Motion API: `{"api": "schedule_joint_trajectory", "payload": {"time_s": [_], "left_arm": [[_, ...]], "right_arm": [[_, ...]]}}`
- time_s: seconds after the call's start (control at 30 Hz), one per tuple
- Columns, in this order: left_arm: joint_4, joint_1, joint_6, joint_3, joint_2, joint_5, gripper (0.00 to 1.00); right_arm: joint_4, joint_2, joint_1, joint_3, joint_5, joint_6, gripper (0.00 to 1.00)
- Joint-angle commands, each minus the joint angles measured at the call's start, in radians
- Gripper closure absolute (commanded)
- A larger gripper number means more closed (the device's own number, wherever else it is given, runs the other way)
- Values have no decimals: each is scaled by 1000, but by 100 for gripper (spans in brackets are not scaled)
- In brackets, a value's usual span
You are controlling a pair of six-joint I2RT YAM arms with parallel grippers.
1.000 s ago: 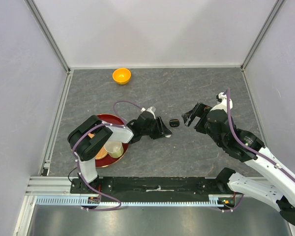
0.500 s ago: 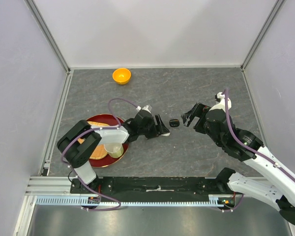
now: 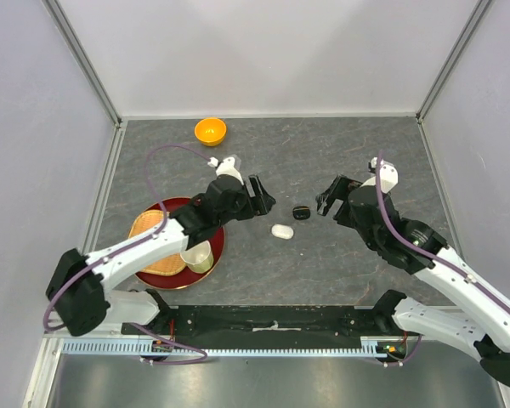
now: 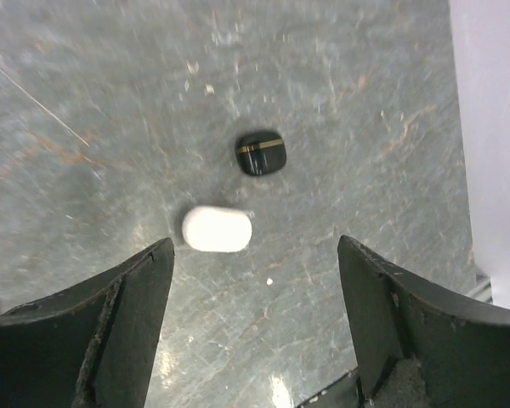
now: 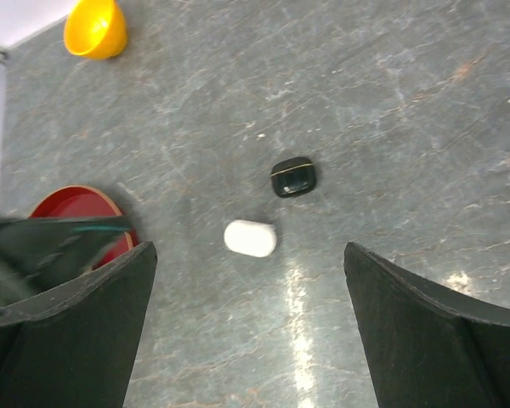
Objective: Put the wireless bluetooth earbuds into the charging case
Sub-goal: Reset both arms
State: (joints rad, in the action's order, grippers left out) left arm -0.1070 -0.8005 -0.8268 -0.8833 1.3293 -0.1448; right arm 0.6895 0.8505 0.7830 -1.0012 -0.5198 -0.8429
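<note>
Top view, read from left to right, with every position given from the black case (image 3: 302, 212). Well to its left, a red plate (image 3: 172, 284) carries a woven mat (image 3: 149, 248) and a pale cup (image 3: 197, 257). An orange bowl (image 3: 210, 131) stands farther back and to the left of the case, near the rear wall. The left hand (image 3: 263, 194) hovers just left of the case, its jaws spread wide and gripping nothing. The white case (image 3: 281, 231) lies just beside the black case, to its left and on the side nearer the arm bases; the two are apart, not touching. Both rest flat on the worktop (image 3: 357, 144) with lids shut. Just right of the black case, the right hand (image 3: 326, 197) hangs with jaws fully spread, likewise empty. No buds can be made out in any view; whether they sit inside the shut cases, in the cup or elsewhere cannot be told. Handling, as judged: each case looks like a hard, smooth, rounded shell, probably light and apt to skid or squirt out of a pinch on the stone-patterned worktop. The surest hold is likely across the two longer sides, low on the body so that the lid can hinge free. Buds would be lighter and glossier, and are probably best taken gently by the stem. Markings: the black case bears a thin gold line across its top; no brand, label or writing is legible on either case.
</note>
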Motion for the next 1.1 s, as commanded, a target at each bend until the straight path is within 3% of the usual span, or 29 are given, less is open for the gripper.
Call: {"api": "schedule_joint_trajectory", "payload": {"time_s": [0.0, 0.23, 0.33, 0.37, 0.43, 0.73, 0.83, 0.97, 1.03, 1.07], "left_arm": [[-137, -2, 127, -54, -139, -188, 16], [-143, -2, 245, 35, -379, -269, 9], [-193, -3, 278, 15, -438, -254, 8], [-210, -2, 270, 9, -449, -259, 8], [-246, -3, 262, 6, -475, -285, 8], [-379, -2, 199, -6, -489, -447, 8], [-379, -2, 207, -8, -501, -481, 7], [-327, -2, 235, 9, -538, -484, 7], [-310, -3, 241, 23, -553, -510, 7], [-292, -3, 242, 27, -559, -524, 7]], "right_arm": [[-21, 59, -30, -11, -91, 71, 2], [-56, 142, -160, 25, -40, 125, 2], [-128, 133, -380, 103, 207, 85, 2], [-212, 119, -512, 137, 374, 82, 2], [-267, 130, -597, 203, 417, 99, 2], [-340, 398, -656, 151, -4, 289, 2], [-532, 403, -651, 287, -156, 340, 2], [-1004, 273, -552, 574, -314, 448, 2], [-1022, 283, -539, 581, -354, 487, 2], [-1109, 304, -527, 596, -385, 522, 2]]}}
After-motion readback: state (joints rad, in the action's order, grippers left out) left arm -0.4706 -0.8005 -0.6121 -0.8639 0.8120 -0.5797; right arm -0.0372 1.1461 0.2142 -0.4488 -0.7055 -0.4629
